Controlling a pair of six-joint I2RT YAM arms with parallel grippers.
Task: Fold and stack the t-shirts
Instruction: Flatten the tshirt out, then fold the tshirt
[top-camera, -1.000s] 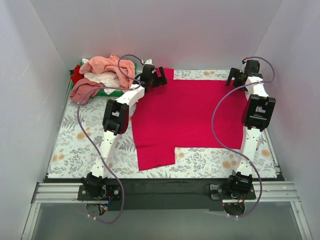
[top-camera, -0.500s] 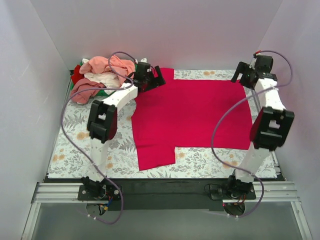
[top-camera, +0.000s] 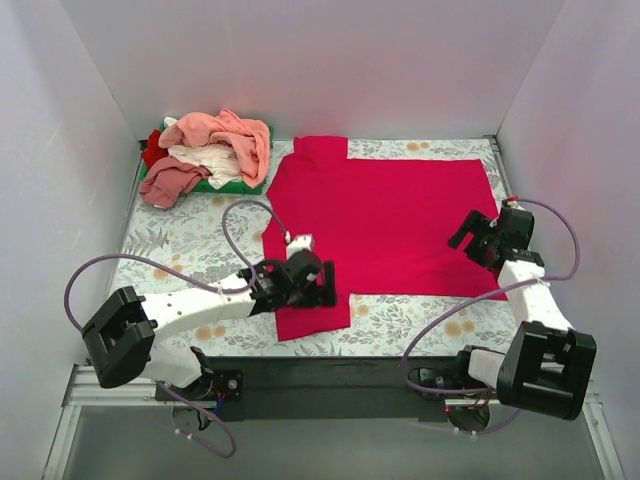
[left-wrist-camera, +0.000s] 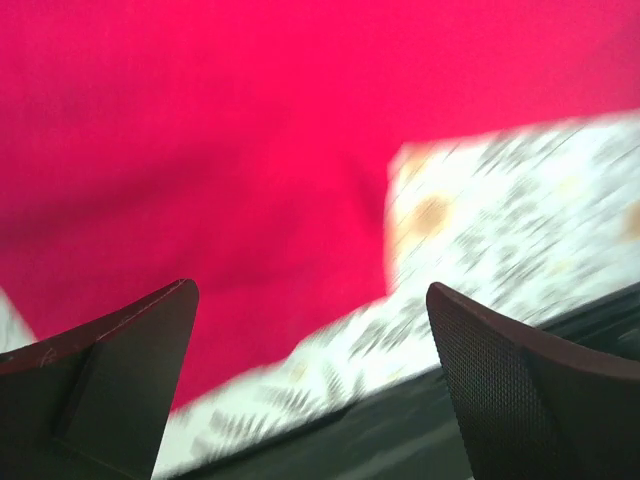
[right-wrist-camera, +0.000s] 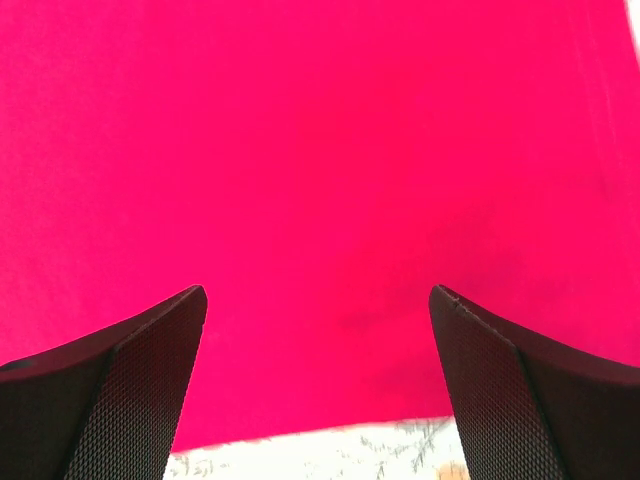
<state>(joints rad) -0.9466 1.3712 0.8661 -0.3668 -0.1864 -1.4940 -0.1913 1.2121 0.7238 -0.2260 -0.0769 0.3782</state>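
My left claw has left the 11 o'clock corner of the crimson t-shirt and now sits low at its 7 o'clock, over the near sleeve, with that arm folded down along the counter's near edge. My right claw has dropped from the 1 o'clock corner to the hem at about 4 o'clock. The far sleeve at 11 o'clock now lies uncovered.
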